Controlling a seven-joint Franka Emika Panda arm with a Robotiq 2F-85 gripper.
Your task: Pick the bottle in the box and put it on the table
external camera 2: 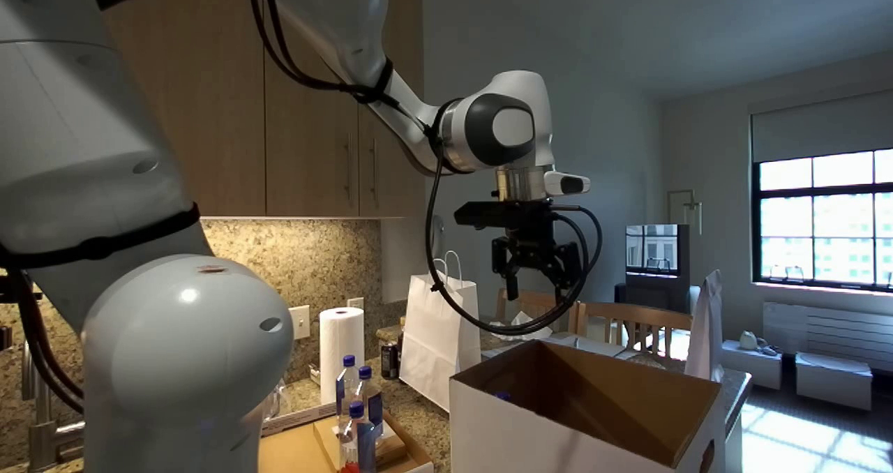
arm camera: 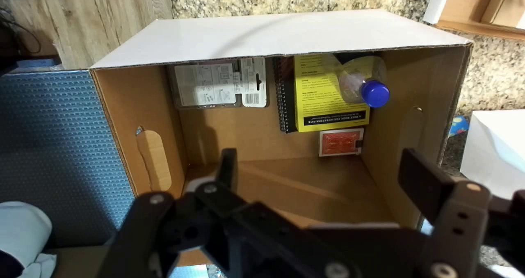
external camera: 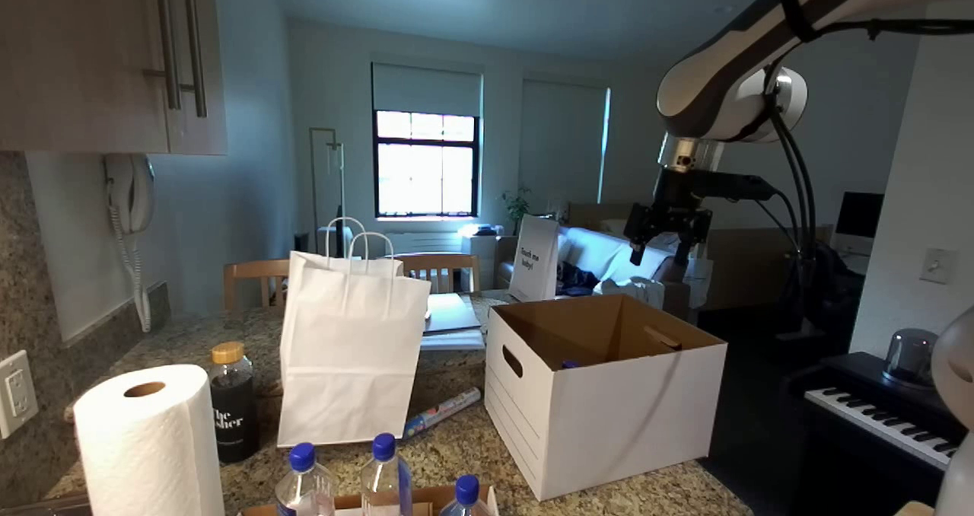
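The large white box with a brown inside [external camera: 631,417] stands open on the speckled granite table [external camera: 456,451]; the box also shows in an exterior view [external camera 2: 537,431] and in the wrist view [arm camera: 287,34]. The clear bottle with a blue cap [arm camera: 363,79] stands in a corner of the box, beside a yellow book. In both exterior views only its blue cap shows [external camera: 569,364] [external camera 2: 501,395], the rest hidden by the box wall. My gripper [external camera: 659,256] is open and empty, pointing down above the box; it also shows in an exterior view [external camera 2: 537,293] and in the wrist view [arm camera: 322,163].
The box also holds a yellow book [arm camera: 328,105], a red card deck [arm camera: 341,142] and white packages [arm camera: 207,84]. A white paper bag [external camera: 354,356] stands beside the box. Several blue-capped bottles [external camera: 384,478] stand in a shallow cardboard tray [external camera 2: 293,452]. A paper towel roll [external camera: 148,447] stands nearby.
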